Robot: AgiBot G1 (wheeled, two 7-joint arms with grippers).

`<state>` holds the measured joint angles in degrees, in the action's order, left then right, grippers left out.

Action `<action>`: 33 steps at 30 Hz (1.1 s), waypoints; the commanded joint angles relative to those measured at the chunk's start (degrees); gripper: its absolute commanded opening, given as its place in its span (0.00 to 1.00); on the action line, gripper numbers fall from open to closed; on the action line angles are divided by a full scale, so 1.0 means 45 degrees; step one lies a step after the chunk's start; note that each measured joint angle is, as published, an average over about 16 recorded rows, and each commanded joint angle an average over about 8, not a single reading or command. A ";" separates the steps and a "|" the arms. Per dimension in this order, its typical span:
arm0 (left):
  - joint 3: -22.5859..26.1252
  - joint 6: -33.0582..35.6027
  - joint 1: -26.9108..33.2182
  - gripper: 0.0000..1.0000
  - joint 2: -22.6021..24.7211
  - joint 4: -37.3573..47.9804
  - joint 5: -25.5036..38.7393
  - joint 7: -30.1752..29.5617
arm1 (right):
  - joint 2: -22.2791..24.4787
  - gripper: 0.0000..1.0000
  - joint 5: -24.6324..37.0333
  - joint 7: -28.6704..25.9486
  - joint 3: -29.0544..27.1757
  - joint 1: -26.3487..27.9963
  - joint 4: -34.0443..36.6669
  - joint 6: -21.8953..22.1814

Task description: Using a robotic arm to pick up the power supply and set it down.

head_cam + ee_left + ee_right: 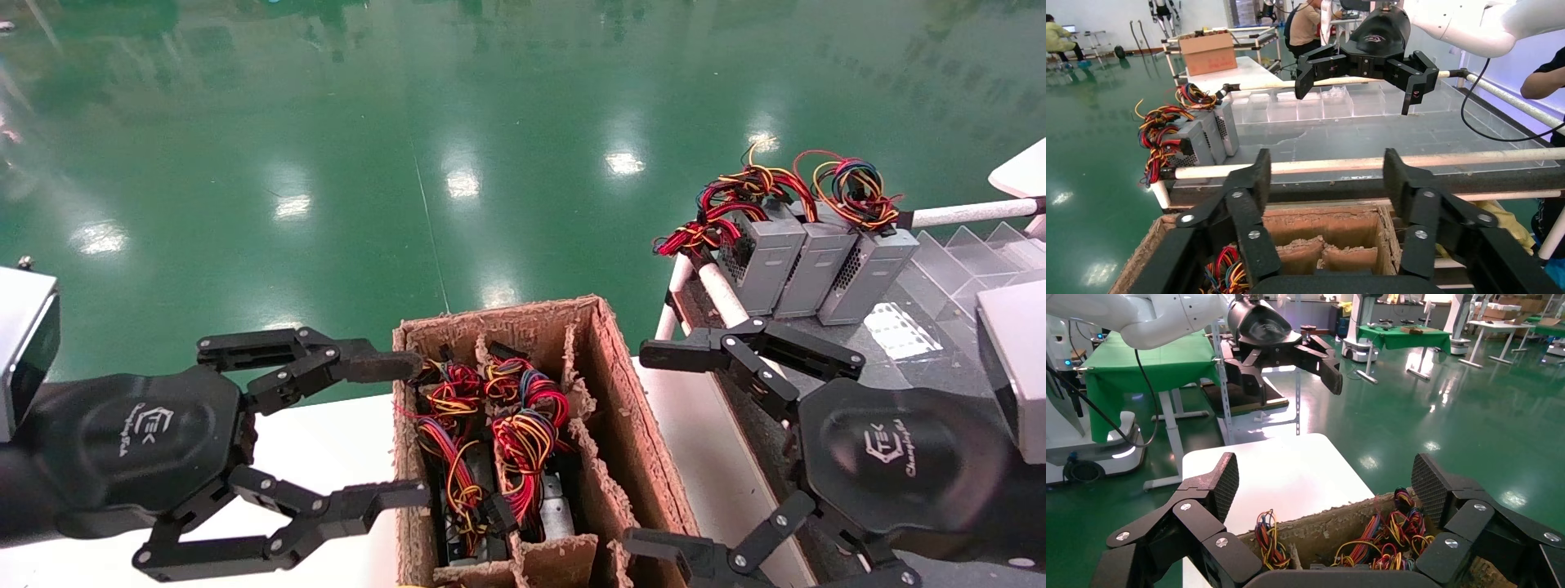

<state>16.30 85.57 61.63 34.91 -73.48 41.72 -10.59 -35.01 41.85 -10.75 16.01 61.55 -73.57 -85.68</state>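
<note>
Several power supplies (557, 508) stand in a torn cardboard box (633, 425), mostly hidden under their red, yellow and blue wire bundles (523, 425). My left gripper (411, 431) is open at the box's left wall, its fingertips at the rim and nothing between them. In the left wrist view the left gripper (1327, 180) spans the box's empty cells (1340, 236). My right gripper (650, 449) is open just right of the box and holds nothing. Beyond the right gripper (1327, 484), the right wrist view shows the wires (1389, 536) in the box.
Three more grey power supplies (809, 257) stand in a row on the dark bench (907, 359) at the right, behind a white rail (719, 294). Clear plastic dividers (972, 249) lie beyond them. The box rests on a white table (327, 441). Green floor lies ahead.
</note>
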 commanded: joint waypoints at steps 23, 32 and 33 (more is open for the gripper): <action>0.0000 0.0000 0.0000 0.00 0.0000 0.0000 0.0000 0.0000 | 0.0000 1.00 0.0000 0.0000 0.0000 0.0000 0.0000 0.0000; 0.0000 0.0000 0.0000 0.53 0.0000 0.0000 0.0000 0.0000 | 0.0000 1.00 0.0000 0.0000 0.0000 0.0000 0.0000 0.0000; 0.0000 0.0000 0.0000 0.65 0.0000 0.0000 0.0000 0.0000 | 0.0000 1.00 0.0000 0.0000 0.0000 0.0000 0.0000 0.0000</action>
<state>16.30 85.57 61.63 34.91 -73.48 41.72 -10.59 -35.01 41.85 -10.75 16.01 61.55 -73.57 -85.68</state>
